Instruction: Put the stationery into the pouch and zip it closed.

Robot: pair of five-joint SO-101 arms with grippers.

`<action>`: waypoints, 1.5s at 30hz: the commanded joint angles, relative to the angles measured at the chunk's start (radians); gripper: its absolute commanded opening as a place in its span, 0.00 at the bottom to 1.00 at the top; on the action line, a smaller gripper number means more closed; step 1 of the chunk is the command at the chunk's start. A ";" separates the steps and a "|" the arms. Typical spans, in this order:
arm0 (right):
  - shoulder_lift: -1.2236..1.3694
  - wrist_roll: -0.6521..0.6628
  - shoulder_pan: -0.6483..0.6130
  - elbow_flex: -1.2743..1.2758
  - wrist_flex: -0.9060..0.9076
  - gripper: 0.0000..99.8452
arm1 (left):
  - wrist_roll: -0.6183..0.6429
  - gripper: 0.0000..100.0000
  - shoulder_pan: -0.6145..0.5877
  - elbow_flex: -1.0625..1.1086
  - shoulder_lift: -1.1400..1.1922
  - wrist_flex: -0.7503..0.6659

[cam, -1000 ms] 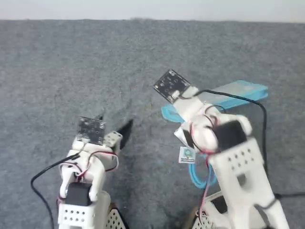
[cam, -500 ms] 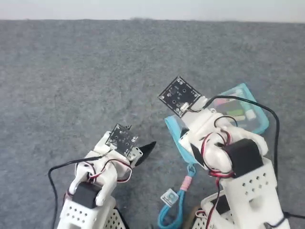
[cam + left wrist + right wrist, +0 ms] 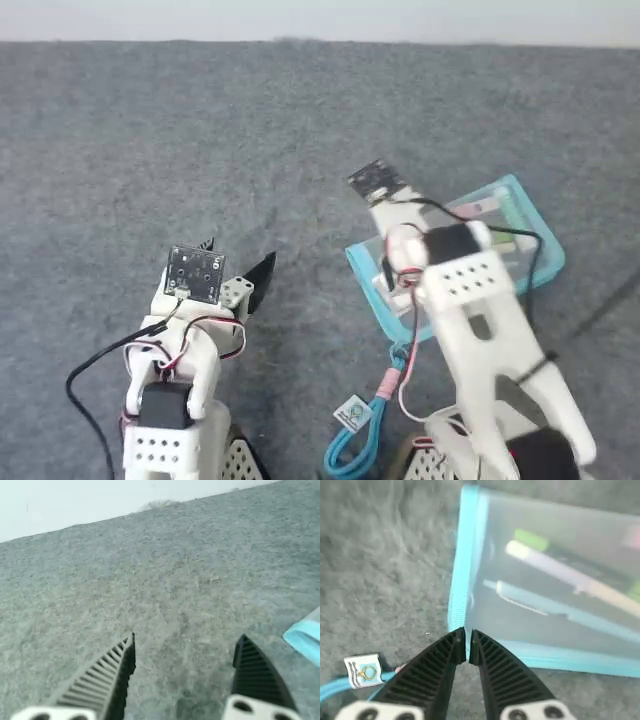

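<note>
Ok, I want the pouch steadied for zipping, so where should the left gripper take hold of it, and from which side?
Probably the blue edge band on the pouch, at the end facing the left gripper, coming in low from that side. The pouch lies flat, so only its thin border offers a pinch; the pens lie farther in. Avoid the corner where the right gripper sits.

Lighting is bright, diffuse and even across the grey carpet (image 3: 150, 130); no single source direction can be determined. The pale wall (image 3: 300, 18) along the far edge is washed nearly white. Shadows are soft and shallow: one faint darker streak lies on the carpet at the outer side of the right arm (image 3: 470, 290). The translucent pouch (image 3: 560, 580) carries a milky sheen without hard glare.
</note>
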 commanded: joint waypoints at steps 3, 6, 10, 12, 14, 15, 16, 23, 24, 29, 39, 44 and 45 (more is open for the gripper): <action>0.018 -0.017 -0.022 -0.015 -0.050 0.01 | 0.020 0.30 -0.006 -0.022 0.006 -0.037; 0.030 -0.018 -0.035 -0.009 -0.117 0.07 | 0.020 0.30 -0.006 -0.022 0.006 -0.037; 0.070 -0.008 -0.133 -0.006 -0.159 0.21 | 0.020 0.30 -0.006 -0.022 0.006 -0.035; 0.111 0.006 -0.177 -0.021 -0.203 0.23 | 0.020 0.30 -0.006 -0.022 0.006 -0.034; 0.166 0.029 -0.188 -0.049 -0.260 0.23 | 0.020 0.30 -0.006 -0.022 0.006 -0.034; 0.202 0.049 -0.186 -0.064 -0.282 0.23 | 0.020 0.30 -0.006 -0.022 0.006 -0.034; 0.234 0.078 -0.186 -0.083 -0.298 0.23 | 0.020 0.30 -0.006 -0.022 0.006 -0.034; 0.467 0.176 -0.165 -0.236 -0.311 0.23 | 0.020 0.30 -0.006 -0.022 0.006 -0.034; 0.492 0.176 -0.151 -0.261 -0.311 0.23 | 0.020 0.30 -0.006 -0.022 0.006 -0.034; 0.591 0.176 -0.065 -0.367 -0.311 0.23 | 0.020 0.30 -0.006 -0.024 0.006 -0.034; 0.687 0.221 0.030 -0.480 -0.312 0.23 | 0.020 0.30 -0.006 -0.024 0.006 -0.034; 0.743 0.218 0.068 -0.582 -0.309 0.23 | 0.020 0.30 -0.006 -0.022 0.008 -0.034; 0.740 0.215 0.079 -0.595 -0.303 0.23 | 0.020 0.30 -0.006 -0.022 0.008 -0.034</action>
